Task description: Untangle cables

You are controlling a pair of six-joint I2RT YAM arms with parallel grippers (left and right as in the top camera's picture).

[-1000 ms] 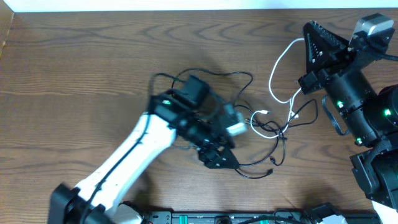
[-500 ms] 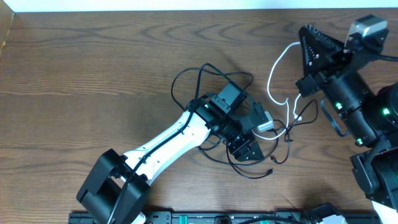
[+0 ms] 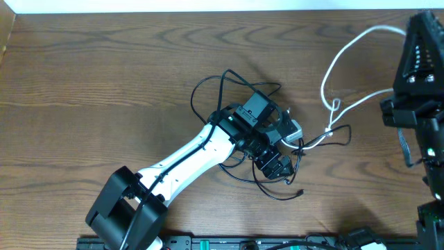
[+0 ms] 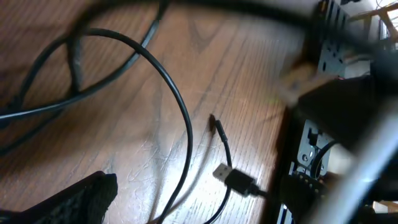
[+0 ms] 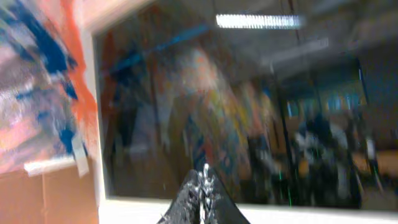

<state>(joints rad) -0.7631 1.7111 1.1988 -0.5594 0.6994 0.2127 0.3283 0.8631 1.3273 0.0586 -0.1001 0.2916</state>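
Note:
The black cable (image 4: 188, 140) lies in loops on the wooden table around my left wrist, and its plug end (image 3: 300, 192) trails toward the front. In the left wrist view its USB plug (image 4: 236, 179) hangs above the wood. My left gripper (image 3: 279, 165) is low over the tangle and open, with one finger (image 4: 81, 199) at the lower left. The white cable (image 3: 325, 89) rises from the tangle in a long arc to my right gripper (image 3: 416, 48), which is lifted high at the far right. It is shut (image 5: 203, 180) on the white cable, seen as a thin white line between the fingers.
A black rail (image 3: 243, 243) with electronics runs along the table's front edge. The left arm's base (image 3: 125, 215) stands at the front left. The right arm's body (image 3: 430, 139) fills the right edge. The right wrist view shows only the blurred room.
My right gripper has risen and moved right, drawing the white cable out into a long arc. My left arm swung right onto the tangle, then stayed there.

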